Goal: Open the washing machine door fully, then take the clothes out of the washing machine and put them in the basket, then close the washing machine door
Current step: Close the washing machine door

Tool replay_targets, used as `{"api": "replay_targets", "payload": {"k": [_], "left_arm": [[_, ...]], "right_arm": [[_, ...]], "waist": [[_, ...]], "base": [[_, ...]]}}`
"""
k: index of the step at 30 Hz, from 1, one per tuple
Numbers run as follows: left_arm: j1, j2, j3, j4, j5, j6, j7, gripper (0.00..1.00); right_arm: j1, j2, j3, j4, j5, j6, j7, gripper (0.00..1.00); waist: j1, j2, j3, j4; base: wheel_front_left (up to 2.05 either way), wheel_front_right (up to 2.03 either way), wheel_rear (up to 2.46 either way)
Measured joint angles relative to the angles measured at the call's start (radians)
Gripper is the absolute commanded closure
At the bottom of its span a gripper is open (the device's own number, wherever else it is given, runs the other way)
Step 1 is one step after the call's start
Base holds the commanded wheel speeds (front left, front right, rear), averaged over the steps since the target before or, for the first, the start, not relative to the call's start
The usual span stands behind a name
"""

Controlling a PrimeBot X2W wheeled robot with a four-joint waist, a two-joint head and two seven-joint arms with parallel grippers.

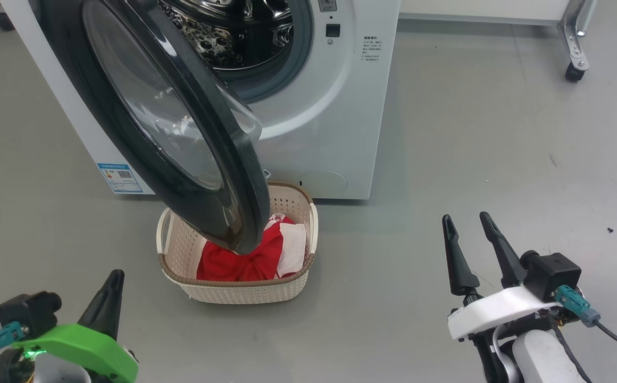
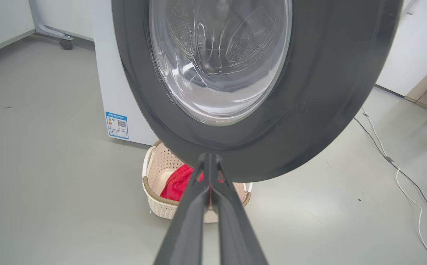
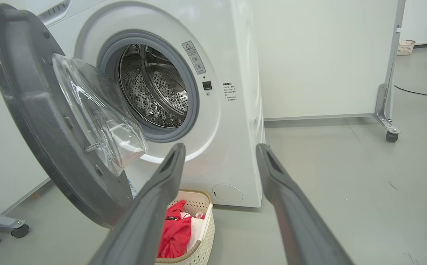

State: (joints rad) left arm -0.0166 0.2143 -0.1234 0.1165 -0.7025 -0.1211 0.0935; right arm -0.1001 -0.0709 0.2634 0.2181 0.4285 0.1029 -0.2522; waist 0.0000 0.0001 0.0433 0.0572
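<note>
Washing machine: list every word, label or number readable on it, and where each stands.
No text reads clearly.
Blue sticker, low on the front of the washing machine: QR code and print, too small.
Printed lines right of the drum mouth: too small.
Grey warning label beside the drum mouth: blurred.

washing machine door [image 1: 154,111]: wide black rim, glossy plastic; centre bowl clear smooth glass, reflections across it
washing machine [image 1: 330,122]: white smooth panel, light sheen
drum [image 3: 154,92]: bright perforated metal, shiny
basket [image 1: 244,290]: cream plastic, perforated walls, brown woven-look rim
clothes [image 1: 234,260]: red and white cloth, soft, creased
floor [image 1: 500,159]: grey, smooth, mostly matt
</note>
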Motion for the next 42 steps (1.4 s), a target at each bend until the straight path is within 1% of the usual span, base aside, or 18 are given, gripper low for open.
{"api": "replay_targets", "payload": {"k": [5,13,29,33,34,35,42], "left_arm": [[0.034,0.004,-0.011,0.004,0.058,0.0,-0.101,1.0],[0.048,0.001,-0.04,0.005,0.08,0.0,-0.2,1.0],[0.065,-0.001,-0.073,0.038,0.091,0.0,-0.275,1.0],[0.065,-0.002,-0.075,0.043,0.091,0.0,-0.281,1.0],[0.065,-0.002,-0.076,0.045,0.091,0.0,-0.282,0.63],[0.065,-0.002,-0.076,0.048,0.092,0.0,-0.286,0.0],[0.065,-0.003,-0.076,0.065,0.091,0.0,-0.294,0.0]], "right_arm": [[0.006,0.001,0.001,0.0,-0.001,0.0,0.0,0.0],[0.007,0.004,0.001,-0.002,-0.001,0.001,0.0,0.0],[0.008,0.006,0.0,-0.002,-0.007,0.002,0.0,0.0],[0.008,0.007,-0.001,-0.002,-0.007,0.009,0.0,0.0],[0.008,0.007,-0.001,-0.002,-0.007,0.009,0.0,0.0],[0.008,0.007,-0.001,-0.002,-0.007,0.009,0.0,0.0],[0.008,0.008,-0.002,-0.002,-0.009,0.009,0.0,0.0]], "waist": [[0.0,0.0,-0.001,0.001],[0.0,0.0,-0.002,-0.001],[0.0,0.0,0.001,-0.004],[0.0,0.0,0.003,-0.005],[0.0,0.0,0.003,-0.006],[0.0,0.0,0.003,-0.006],[0.0,0.0,0.005,-0.007]], "base": [[0.0,0.0,0.0],[0.0,0.0,0.0],[0.0,0.0,0.0],[0.0,0.0,0.0],[0.0,0.0,0.0],[0.0,0.0,0.0],[0.0,0.0,0.0]]}}
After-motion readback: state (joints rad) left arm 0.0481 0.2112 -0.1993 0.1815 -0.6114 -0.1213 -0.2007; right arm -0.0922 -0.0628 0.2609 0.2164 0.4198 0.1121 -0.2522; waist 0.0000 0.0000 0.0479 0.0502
